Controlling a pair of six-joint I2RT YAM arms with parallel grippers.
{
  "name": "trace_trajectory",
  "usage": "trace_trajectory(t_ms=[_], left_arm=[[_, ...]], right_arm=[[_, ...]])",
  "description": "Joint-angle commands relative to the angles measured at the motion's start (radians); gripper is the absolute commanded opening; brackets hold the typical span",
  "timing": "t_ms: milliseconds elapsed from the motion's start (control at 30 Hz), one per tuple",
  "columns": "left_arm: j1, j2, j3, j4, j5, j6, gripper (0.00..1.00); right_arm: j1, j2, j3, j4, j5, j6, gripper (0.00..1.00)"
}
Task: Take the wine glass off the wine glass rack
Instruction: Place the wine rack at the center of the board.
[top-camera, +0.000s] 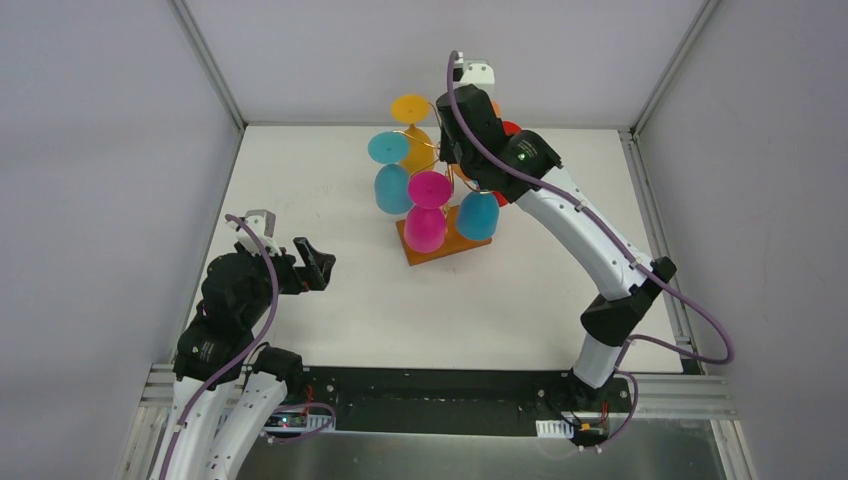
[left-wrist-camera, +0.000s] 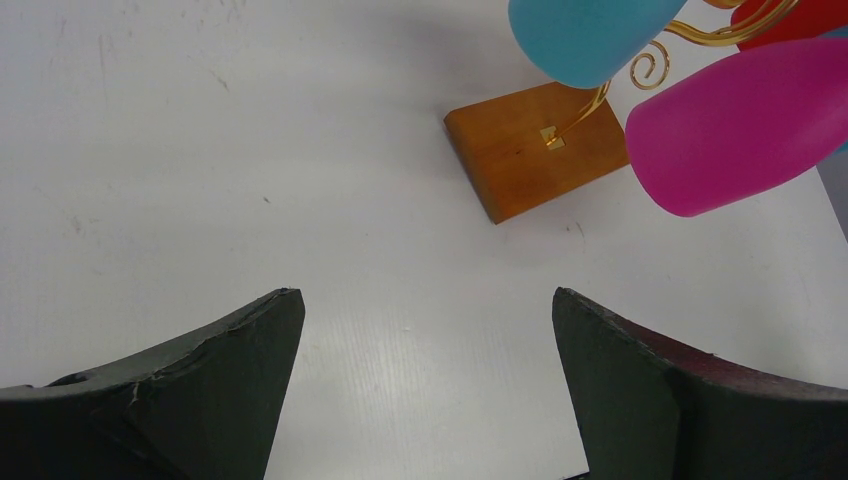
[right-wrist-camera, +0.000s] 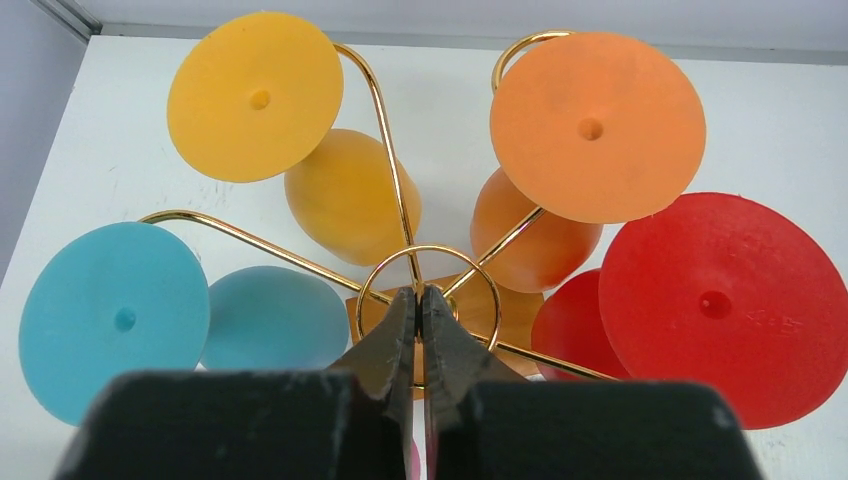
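Right claw (right-wrist-camera: 420, 300), pinched together at the rack's (left-wrist-camera: 520, 150) ring (right-wrist-camera: 430, 248), could tip rack and glasses (right-wrist-camera: 715, 300); left claw (left-wrist-camera: 428, 300) gapes apart.

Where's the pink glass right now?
Top view, centre: the pink glass hangs upside down on the rack's near side, between the left blue glass and the right blue glass.

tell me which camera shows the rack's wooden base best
The left wrist view: the wooden base lies almost wholly bare there, with the gold stem fixed into it. The top external view shows only its near edge below the hanging glasses. The right wrist view gives slivers behind the right gripper.
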Motion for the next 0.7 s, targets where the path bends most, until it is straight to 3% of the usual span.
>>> trace_trajectory(t_ms=[0, 133, 667], left_arm=[[0.013, -0.005, -0.001, 0.014, 0.014, -0.006, 1.00], [0.013, -0.006, 0.000, 0.014, 0.012, -0.006, 1.00], [0.012, -0.002, 0.000, 0.014, 0.011, -0.006, 1.00]], right_arm=[[0.001, -0.098, 0.007, 0.155, 0.069, 0.007, 0.00], [0.001, -0.103, -0.009, 0.161, 0.077, 0.008, 0.00], [0.002, -0.108, -0.040, 0.188, 0.089, 0.005, 0.26]])
